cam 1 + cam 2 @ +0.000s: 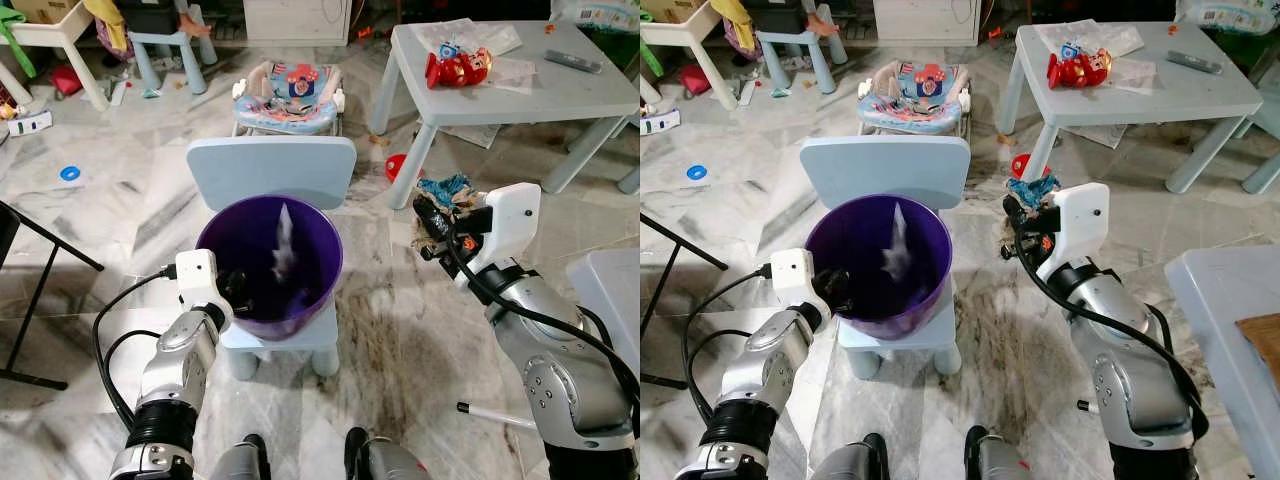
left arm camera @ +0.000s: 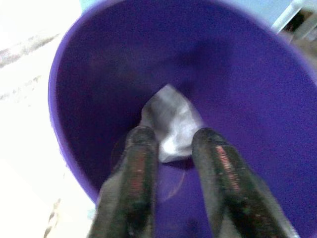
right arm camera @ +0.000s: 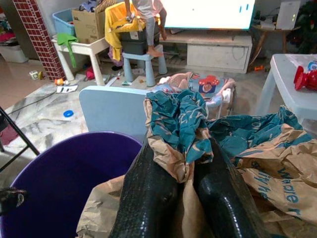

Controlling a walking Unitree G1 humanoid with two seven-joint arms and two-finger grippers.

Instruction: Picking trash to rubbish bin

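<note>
While a white scrap (image 1: 284, 245) drops inside the purple bin (image 1: 268, 262) on a small pale-blue chair (image 1: 271, 172), the robot's right gripper (image 1: 432, 228) waits just right of the rim, its fingers clamped on a crumpled brown-and-teal paper wrapper (image 1: 447, 190).

From the head cameras, the left gripper (image 1: 235, 285) sits at the bin's near-left rim, reaching inside. A grey table (image 1: 560, 95) with a red toy (image 1: 456, 66) stands far right, and a baby bouncer (image 1: 288, 98) lies beyond the chair.

Along the left wrist, the two black fingers (image 2: 141, 163) stand apart with nothing between them, the white scrap below them in the bin.

Along the right wrist, the fingers (image 3: 151, 196) pinch the wrapper tight, with the bin's purple mouth near and to the left; a person's legs (image 3: 151, 29) stand on a stool at the far wall.

By this evidence, one piece is binned; the wrapper has yet to be carried over the rim and released, and other litter may remain on the floor.
</note>
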